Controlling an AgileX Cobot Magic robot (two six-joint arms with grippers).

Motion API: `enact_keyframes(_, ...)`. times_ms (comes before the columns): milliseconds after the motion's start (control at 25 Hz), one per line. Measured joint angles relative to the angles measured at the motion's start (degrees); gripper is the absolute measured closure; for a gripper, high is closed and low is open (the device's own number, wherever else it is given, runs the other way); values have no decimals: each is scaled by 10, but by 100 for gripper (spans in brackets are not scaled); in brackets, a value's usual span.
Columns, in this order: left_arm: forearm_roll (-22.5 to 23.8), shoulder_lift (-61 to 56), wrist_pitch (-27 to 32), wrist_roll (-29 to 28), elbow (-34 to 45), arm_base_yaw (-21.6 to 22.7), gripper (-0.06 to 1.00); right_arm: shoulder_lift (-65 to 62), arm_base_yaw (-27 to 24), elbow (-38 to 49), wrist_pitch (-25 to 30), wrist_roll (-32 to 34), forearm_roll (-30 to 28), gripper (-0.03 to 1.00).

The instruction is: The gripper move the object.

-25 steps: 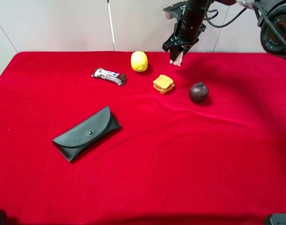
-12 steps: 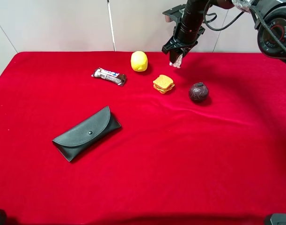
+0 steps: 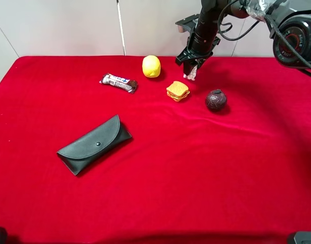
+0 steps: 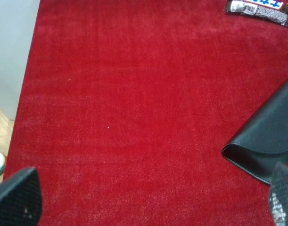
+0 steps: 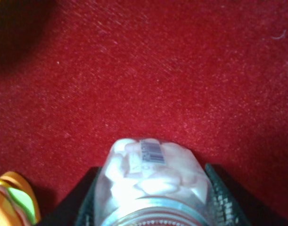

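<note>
My right gripper (image 3: 192, 67) hangs from the black arm at the back of the red table, shut on the clear pill jar (image 3: 190, 73). The jar sits between the yellow lemon (image 3: 151, 66) and the dark brown ball (image 3: 216, 99), just behind the toy sandwich (image 3: 178, 91). In the right wrist view the jar (image 5: 151, 186), full of white pills with a silver cap, is clamped between the black fingers (image 5: 226, 202) over the red cloth. My left gripper (image 4: 153, 200) is open over bare cloth, its fingertips (image 4: 16, 195) at the view's corners.
A black glasses case (image 3: 94, 144) lies at the left centre and shows in the left wrist view (image 4: 266, 143). A candy bar (image 3: 118, 82) lies left of the lemon. The red table (image 3: 196, 173) ends at the white wall behind.
My right gripper has moved down with the jar, closer to the toy sandwich. Nothing else has moved.
</note>
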Motion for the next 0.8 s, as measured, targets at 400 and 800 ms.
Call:
enact_keyframes(400,0,0,0,0,0,0,-1,0,0,0,-2,0,5,63)
enact_keyframes(800,0,0,0,0,0,0,-1,0,0,0,-2,-34,5,61)
